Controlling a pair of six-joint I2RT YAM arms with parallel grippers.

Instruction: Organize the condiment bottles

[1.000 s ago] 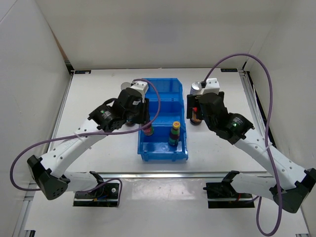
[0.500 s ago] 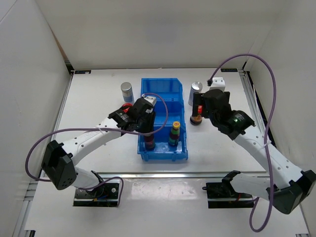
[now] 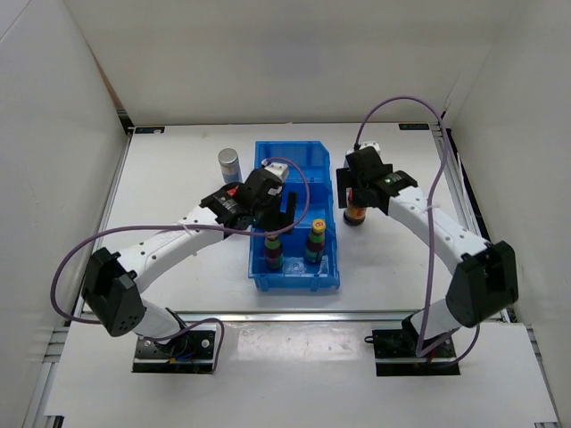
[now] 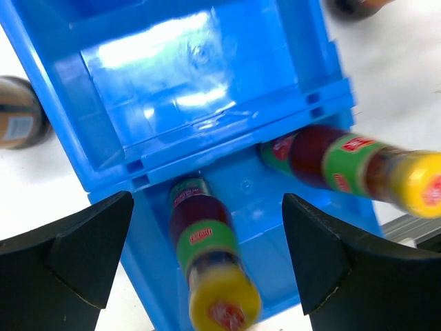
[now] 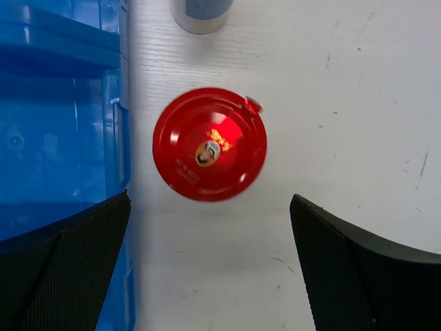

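Left tool (image 4: 207, 238) open above a yellow-capped bottle (image 4: 207, 265); right tool (image 5: 210, 231) open over the red-lidded jar (image 5: 209, 143) beside the bin (image 5: 62, 103); an off-centre descent could topple it.

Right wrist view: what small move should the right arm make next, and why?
Probably lower the right end effector straight down over the dark red-lidded round jar. Its jaws stand open, the jar lines up midway between them, and it stands on the white table beside the blue plastic bin, not in it.
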